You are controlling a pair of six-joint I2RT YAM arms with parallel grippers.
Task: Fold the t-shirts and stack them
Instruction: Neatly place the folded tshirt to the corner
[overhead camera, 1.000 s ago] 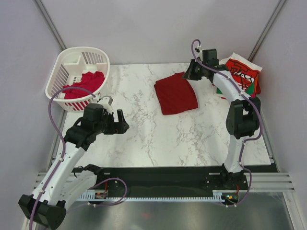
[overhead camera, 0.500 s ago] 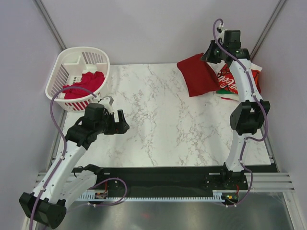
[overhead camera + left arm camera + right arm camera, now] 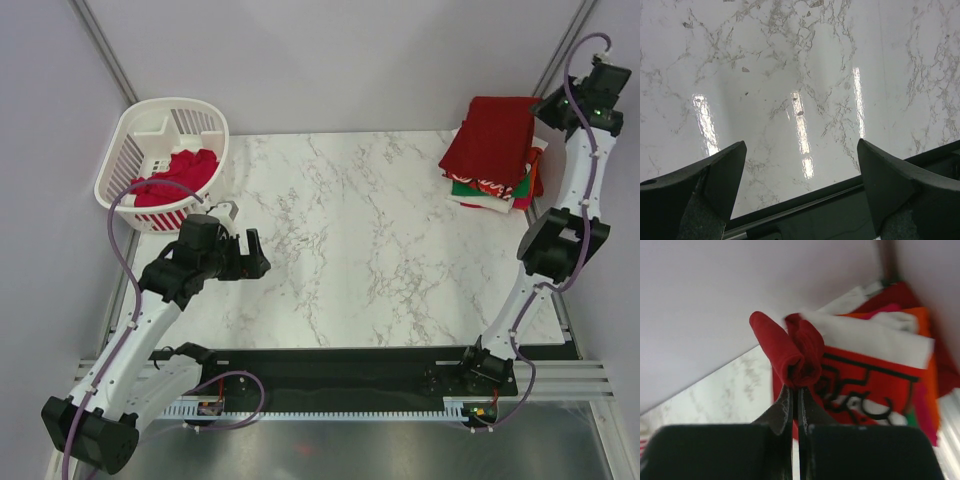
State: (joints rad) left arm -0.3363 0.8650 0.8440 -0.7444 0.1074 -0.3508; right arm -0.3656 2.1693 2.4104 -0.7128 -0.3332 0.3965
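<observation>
T-shirts (image 3: 485, 187) in two spots on marble surface (image 3: 340, 260). At 10 o'clock, basket (image 3: 135, 135) holds crumpled red tee (image 3: 180, 172). At 2 o'clock, stack (image 3: 515, 188) shows Coca-Cola print, white and green layers. Folded dark red tee (image 3: 490, 135) lies over stack top, its 3 o'clock edge pinched in right end effector (image 3: 796, 390), jaws clamped on rolled cloth. Left end effector (image 3: 800, 145) at 9 o'clock, jaws wide, empty, above bare surface. Cloth light, limp, grippy; fold likely slumps if dragged. Best hold: doubled edge, pinching all layers together.
</observation>
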